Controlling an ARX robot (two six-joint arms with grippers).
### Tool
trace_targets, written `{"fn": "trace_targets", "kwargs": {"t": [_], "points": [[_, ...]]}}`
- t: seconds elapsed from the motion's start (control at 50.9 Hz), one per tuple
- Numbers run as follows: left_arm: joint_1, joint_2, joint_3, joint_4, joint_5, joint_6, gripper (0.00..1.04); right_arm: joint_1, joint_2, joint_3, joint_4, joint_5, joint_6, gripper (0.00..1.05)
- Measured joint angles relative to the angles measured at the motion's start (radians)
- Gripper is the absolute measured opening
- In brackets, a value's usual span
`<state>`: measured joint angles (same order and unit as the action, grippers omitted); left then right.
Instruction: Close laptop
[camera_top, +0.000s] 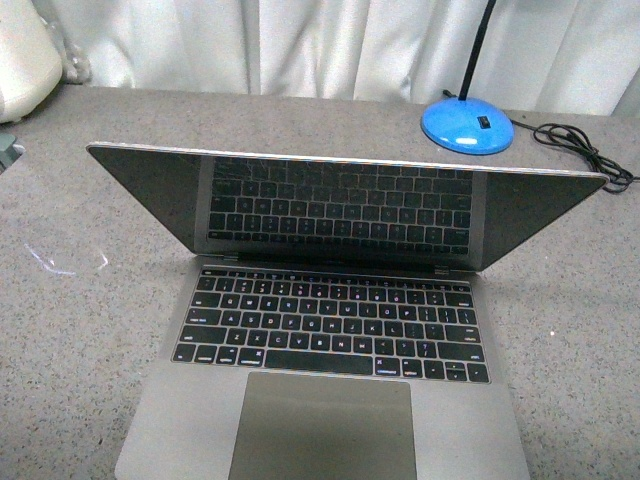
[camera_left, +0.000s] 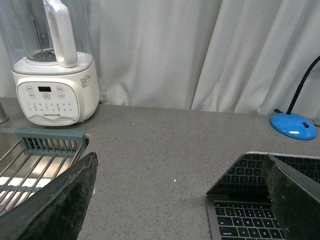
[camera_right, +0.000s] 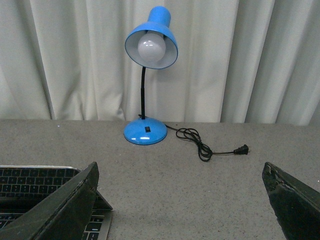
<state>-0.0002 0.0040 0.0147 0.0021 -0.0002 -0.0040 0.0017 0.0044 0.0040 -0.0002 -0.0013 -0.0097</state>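
"So, how far along is the closing?"

"Hardly begun, I'd say. The laptop (camera_top: 335, 330) sits at 6 o'clock on the desk (camera_top: 570, 330). Its lid is up and leans over the keys, and it has to come all the way down."

"Is either arm on it?"

"No. The left tool (camera_left: 180, 157) is off its 9 o'clock side, spread wide with nothing between the fingers (camera_left: 65, 200). The right tool (camera_right: 180, 165), at 3 o'clock, is released too. Neither touches the lid."

"Any containers?"

"A blender (camera_left: 55, 85) at 10 o'clock. Its jug is cut off, so I cannot tell what it holds. Near it there's a metal rack (camera_left: 30, 170), and I see nothing on the bars in view. The lamp (camera_top: 467, 125) at 1 o'clock stands apart from the lid."
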Motion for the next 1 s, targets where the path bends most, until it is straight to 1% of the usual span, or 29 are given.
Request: {"fn": "trace_targets", "kwargs": {"t": [1.002], "points": [[0.0,0.0,0.0,0.0,0.0,0.0,0.98,0.0,0.0,0.0,0.0,0.0,0.0,0.96]]}}
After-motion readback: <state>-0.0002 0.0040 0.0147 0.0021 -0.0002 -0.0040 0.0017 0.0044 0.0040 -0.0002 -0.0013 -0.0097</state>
